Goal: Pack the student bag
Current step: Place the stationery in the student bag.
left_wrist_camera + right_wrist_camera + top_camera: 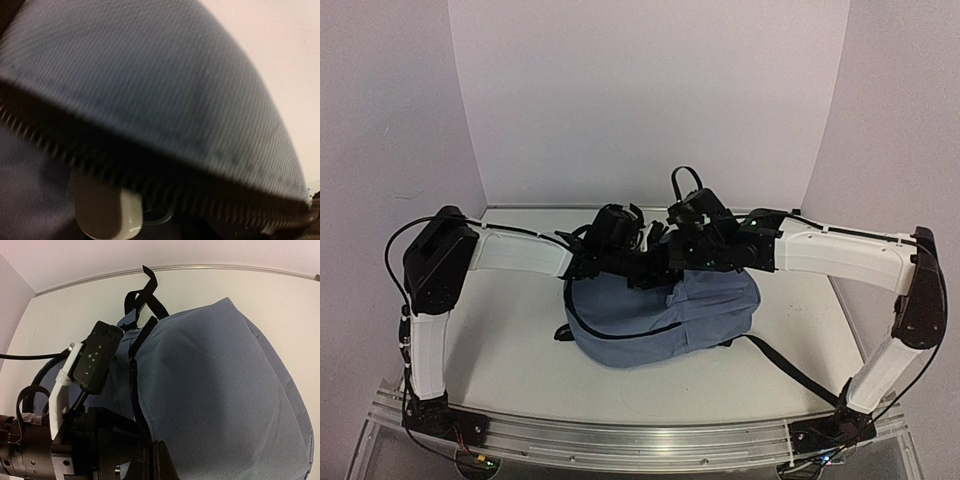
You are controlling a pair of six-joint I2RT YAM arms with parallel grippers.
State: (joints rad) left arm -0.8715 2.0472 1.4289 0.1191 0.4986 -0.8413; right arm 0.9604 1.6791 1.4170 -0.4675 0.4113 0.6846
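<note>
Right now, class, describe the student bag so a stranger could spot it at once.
Start at the white table and look at its middle. There lies the student bag: the only soft slate-blue thing, rounded, with black zippers and a black strap trailing right.

Matt slate-blue woven cloth on the student bag (215,390), fine ribbed weave, black toothed zipper (134,390) running up from the right gripper (152,462), black webbing strap (145,295) beyond it, table (280,295) smooth matt white.

Bag (660,315) ctr table (520,340); strap (790,367) right-front, prob.
</note>
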